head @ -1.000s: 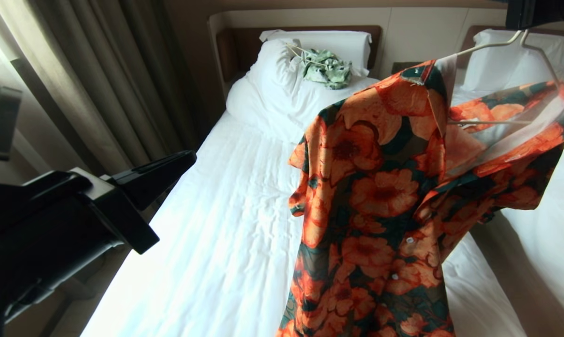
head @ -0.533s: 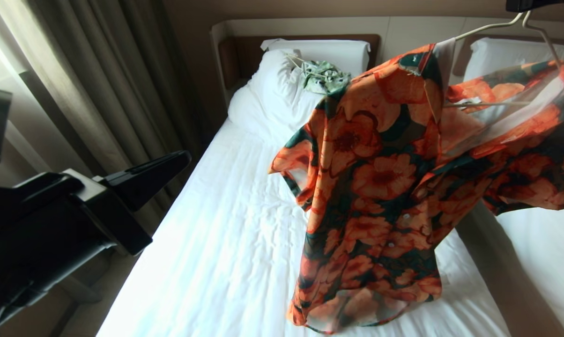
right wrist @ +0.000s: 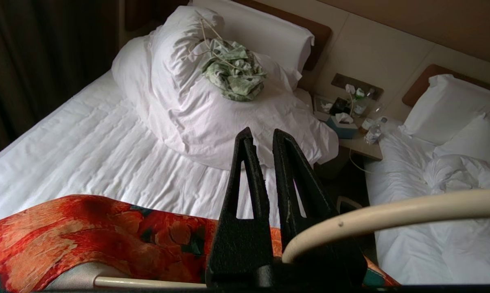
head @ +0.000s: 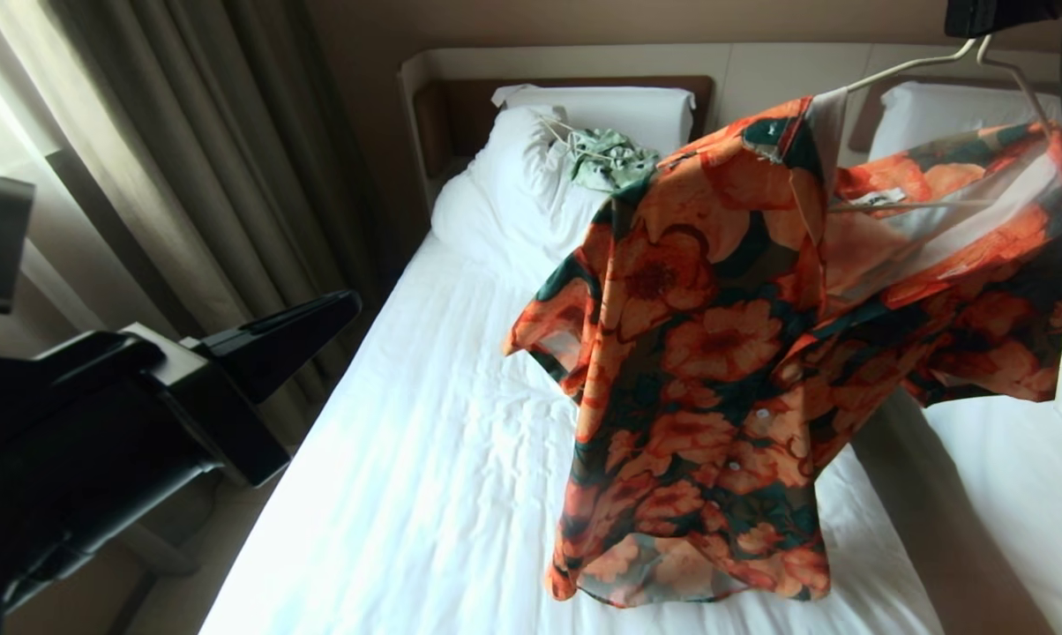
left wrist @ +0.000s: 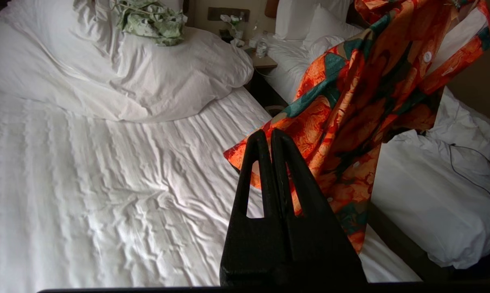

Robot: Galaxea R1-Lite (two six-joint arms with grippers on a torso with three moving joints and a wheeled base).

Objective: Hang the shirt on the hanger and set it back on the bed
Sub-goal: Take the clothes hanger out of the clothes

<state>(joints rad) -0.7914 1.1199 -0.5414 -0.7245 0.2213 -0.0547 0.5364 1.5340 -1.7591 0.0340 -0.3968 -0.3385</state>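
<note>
Here, near to far:
Left gripper [head: 319, 322]: lower left of frame, fingers pressed together, empty, kept aside.
Right gripper [right wrist: 265, 142]: pinching the cream hanger [right wrist: 391, 213], keeping it aloft.
Orange-flowered, green-leaved shirt [head: 716, 353]: right of centre, hanging above the white-sheeted bed [head: 425, 459], ready for lowering.

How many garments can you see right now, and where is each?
2. The shirt hangs on the hanger, held up above the bed. The pale green garment lies bunched on the duvet near the headboard. Others may be hidden.
</note>
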